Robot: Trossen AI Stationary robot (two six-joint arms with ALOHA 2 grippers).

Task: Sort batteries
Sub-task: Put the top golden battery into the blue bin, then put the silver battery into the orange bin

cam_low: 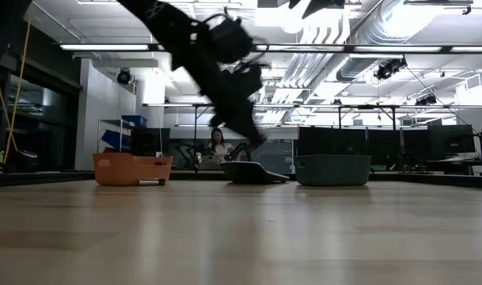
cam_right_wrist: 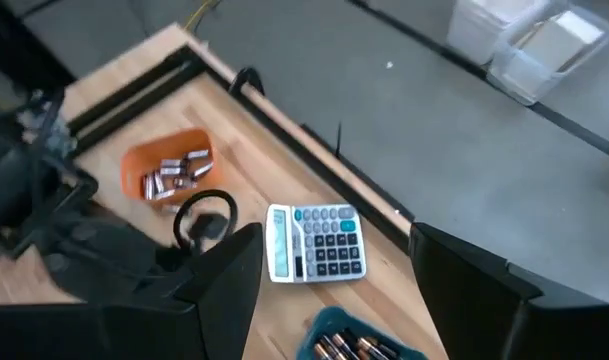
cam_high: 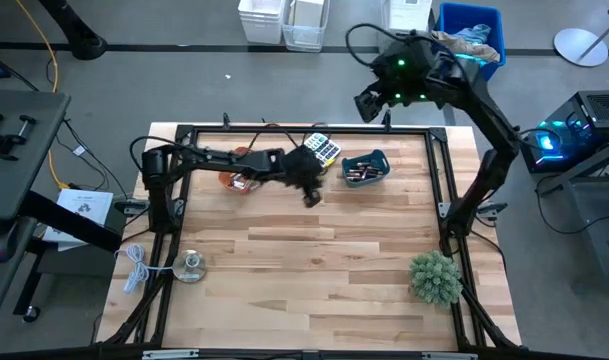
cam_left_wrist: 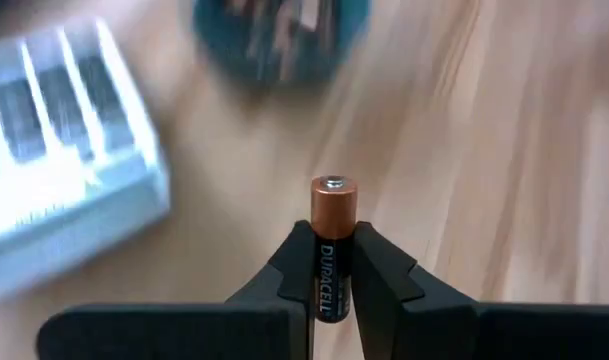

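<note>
My left gripper [cam_left_wrist: 332,245] is shut on one black and copper battery [cam_left_wrist: 333,215]. In the high view it hangs over the table [cam_high: 310,190], between the orange bowl [cam_high: 236,181] and the teal bowl [cam_high: 366,168]. Both bowls hold several batteries [cam_right_wrist: 174,170] [cam_high: 362,173]. In the low view the left gripper [cam_low: 252,136] hangs above the wood. My right gripper [cam_right_wrist: 334,245] is open. It is raised high over the table's far edge [cam_high: 376,100] and looks down on both bowls. My left gripper pinches the battery's black body [cam_left_wrist: 330,285] between its two fingers [cam_left_wrist: 379,265]. The battery lies along the fingers, and its copper end [cam_left_wrist: 333,205] with the silver tip sticks out past them. It is lifted clear of the table.
A grey calculator [cam_high: 322,150] lies between the two bowls near the far edge. A green plant [cam_high: 434,276] stands near the right edge. A round clear-and-metal disc [cam_high: 191,267] and a white cable [cam_high: 136,268] lie at the left. The table's frame rails [cam_high: 284,130] border the wood.
</note>
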